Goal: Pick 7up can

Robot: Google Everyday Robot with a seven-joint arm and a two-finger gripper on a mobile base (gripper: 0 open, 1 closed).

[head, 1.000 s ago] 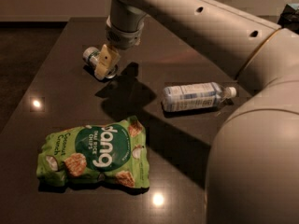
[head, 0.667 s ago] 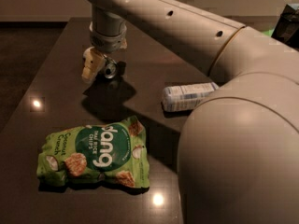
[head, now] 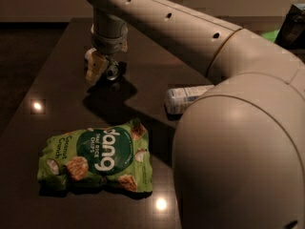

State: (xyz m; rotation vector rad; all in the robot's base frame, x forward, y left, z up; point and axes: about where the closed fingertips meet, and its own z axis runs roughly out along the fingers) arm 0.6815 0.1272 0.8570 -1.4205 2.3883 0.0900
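Observation:
The 7up can (head: 113, 72) lies on its side on the dark table (head: 52, 85) at the back left, its shiny round end facing me. My gripper (head: 99, 67) hangs from the arm's wrist (head: 108, 35) and is down at the can, its pale yellow tip touching or just left of the can's end. The rest of the can is hidden behind the gripper.
A clear plastic bottle (head: 188, 97) lies right of the can, half hidden by my arm. A green chips bag (head: 97, 156) lies flat at the front left. My arm's large links (head: 238, 147) fill the right side. A dark box (head: 293, 25) stands at the far right.
The arm has swung left and the gripper has moved left and slightly down, so it now stands at the can's left side. The arm now covers more of the bottle.

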